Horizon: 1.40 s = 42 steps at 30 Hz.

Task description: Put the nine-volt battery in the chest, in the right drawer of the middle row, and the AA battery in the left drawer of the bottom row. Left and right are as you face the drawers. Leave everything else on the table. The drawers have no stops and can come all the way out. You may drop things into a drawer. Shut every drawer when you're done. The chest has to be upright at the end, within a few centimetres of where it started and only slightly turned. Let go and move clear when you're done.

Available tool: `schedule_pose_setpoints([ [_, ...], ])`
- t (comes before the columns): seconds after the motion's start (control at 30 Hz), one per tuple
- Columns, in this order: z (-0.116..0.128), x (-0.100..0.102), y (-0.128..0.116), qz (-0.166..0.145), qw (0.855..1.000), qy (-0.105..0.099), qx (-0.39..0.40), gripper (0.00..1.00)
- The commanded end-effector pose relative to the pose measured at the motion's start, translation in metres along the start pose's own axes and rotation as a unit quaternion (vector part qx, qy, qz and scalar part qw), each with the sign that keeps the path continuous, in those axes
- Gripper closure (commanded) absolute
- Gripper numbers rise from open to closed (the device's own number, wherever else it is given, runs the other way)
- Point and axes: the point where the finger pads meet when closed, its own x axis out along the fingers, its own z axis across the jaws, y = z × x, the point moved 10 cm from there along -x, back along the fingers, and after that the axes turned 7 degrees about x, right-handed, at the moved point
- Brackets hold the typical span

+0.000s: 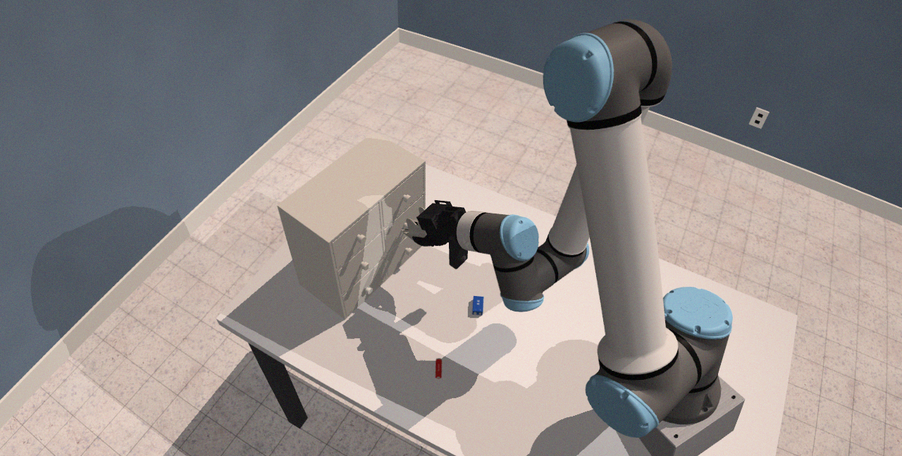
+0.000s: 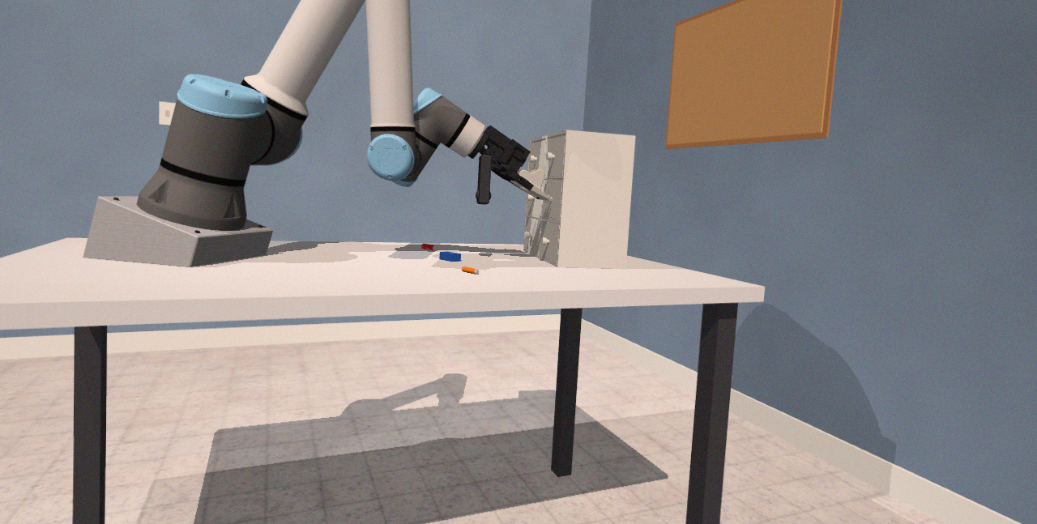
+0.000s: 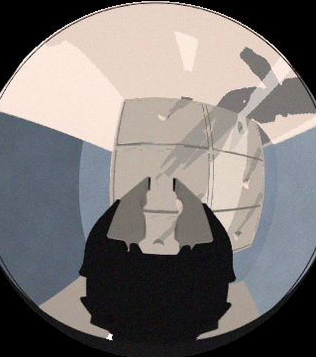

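Hiding a knob (hard to see), hand (image 1: 413,230), narrowly apart, meets chest (image 1: 328,207).

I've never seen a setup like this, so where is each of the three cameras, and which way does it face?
Top: high above a table corner, looking down on the chest, blue battery and whole arm.
Exterior: table height, off to the side, showing arm base and chest side.
Wrist: behind the fingers, facing the drawer fronts.
Top and exterior both show the gripper at the drawers.
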Motion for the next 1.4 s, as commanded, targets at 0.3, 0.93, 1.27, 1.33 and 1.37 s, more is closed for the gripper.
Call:
schedule_pose_setpoints([
  [0.3,0.0001,0.0001,-0.0005,0.0,1.0,0.0,0.0,0.8],
  [0.93,0.0001,0.0001,-0.0005,0.0,1.0,0.0,0.0,0.8],
  [1.27,0.0001,0.0001,-0.0005,0.0,1.0,0.0,0.0,0.93],
  [1.33,0.0001,0.0001,-0.0005,0.0,1.0,0.0,0.0,0.93],
  [1.37,0.0001,0.0001,-0.0005,0.0,1.0,0.0,0.0,0.93],
])
